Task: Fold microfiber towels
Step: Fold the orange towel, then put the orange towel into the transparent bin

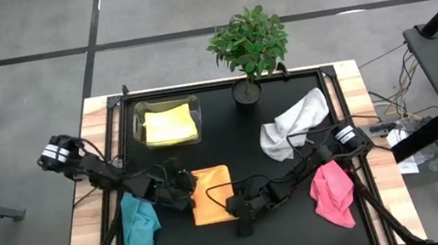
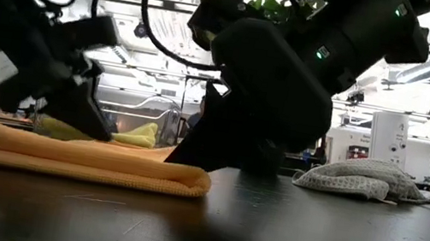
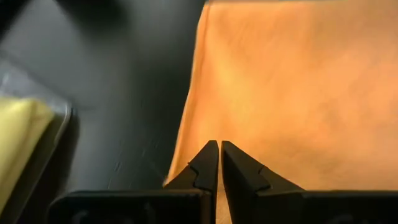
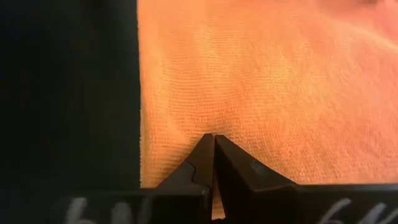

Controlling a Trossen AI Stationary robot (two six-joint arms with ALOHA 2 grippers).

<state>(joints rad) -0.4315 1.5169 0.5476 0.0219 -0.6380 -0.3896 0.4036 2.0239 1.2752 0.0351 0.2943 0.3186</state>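
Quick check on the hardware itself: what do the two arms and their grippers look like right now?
Both arms are black, jointed, with black cables looping along them and a white-striped band near each base. The left gripper and right gripper each end in two dark, wedge-shaped fingers tapering to points. White markings show on the right gripper's body.

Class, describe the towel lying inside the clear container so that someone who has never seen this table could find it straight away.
Start at the potted plant at the far edge of the black table. Just to its left sits a clear plastic box, and the yellow towel lies folded inside it. It is the only towel in a container; the teal, orange, white-grey and pink ones lie on the table.
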